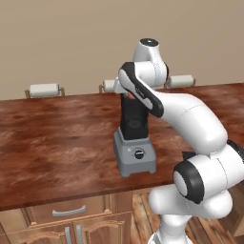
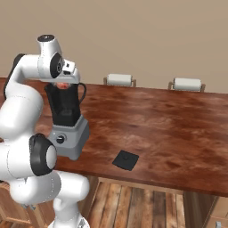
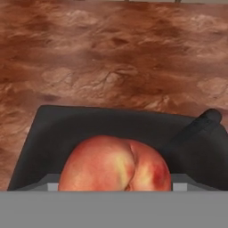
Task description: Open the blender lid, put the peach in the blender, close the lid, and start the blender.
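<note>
The peach [image 3: 115, 164] lay nearest the hand camera, large and orange-red, directly over the open top of the blender [image 1: 135, 143]. In the right base view a spot of the fruit [image 2: 63, 85] showed under the hand at the jar's mouth. Whether the gripper [image 2: 63, 83] was clamped on it or had parted could not be told, its fingertips being hidden. The blender stood near the front edge of the wooden counter [image 1: 57, 138]. The blender lid [image 2: 125, 160] lay flat on the counter, well apart to the blender's right.
</note>
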Robot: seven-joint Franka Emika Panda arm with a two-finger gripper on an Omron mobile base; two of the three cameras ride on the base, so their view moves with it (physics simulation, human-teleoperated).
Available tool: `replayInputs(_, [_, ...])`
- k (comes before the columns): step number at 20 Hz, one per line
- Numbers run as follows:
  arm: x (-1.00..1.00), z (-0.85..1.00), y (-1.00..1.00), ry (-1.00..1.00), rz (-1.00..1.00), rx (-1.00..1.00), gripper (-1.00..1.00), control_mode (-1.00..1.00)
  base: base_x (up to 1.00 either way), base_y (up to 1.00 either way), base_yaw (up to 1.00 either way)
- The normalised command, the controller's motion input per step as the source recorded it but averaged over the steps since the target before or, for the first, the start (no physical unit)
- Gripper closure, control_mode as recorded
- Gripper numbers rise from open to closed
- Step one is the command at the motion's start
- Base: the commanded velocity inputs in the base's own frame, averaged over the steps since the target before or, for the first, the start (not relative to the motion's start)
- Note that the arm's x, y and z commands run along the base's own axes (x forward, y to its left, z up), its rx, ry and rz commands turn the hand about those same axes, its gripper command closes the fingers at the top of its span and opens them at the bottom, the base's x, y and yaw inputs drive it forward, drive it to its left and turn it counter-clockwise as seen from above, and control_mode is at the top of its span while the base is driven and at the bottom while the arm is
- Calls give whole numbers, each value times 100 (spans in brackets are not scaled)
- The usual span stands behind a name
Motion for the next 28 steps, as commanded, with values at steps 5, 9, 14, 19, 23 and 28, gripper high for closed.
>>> replayInputs(5, [0,7,-5,-3,0,0,-100,-100,0,0,0])
replayInputs(9, [0,27,-16,-1,0,0,-100,-100,0,0,0])
replayInputs(14, [0,24,-8,0,0,0,-100,-100,0,0,0])
replayInputs(19, [0,33,-2,0,0,0,-100,-100,0,0,0])
replayInputs(23, [0,39,-1,-1,0,0,-100,-100,0,0,0])
replayInputs(28, [0,40,0,-1,0,0,-100,-100,0,0,0])
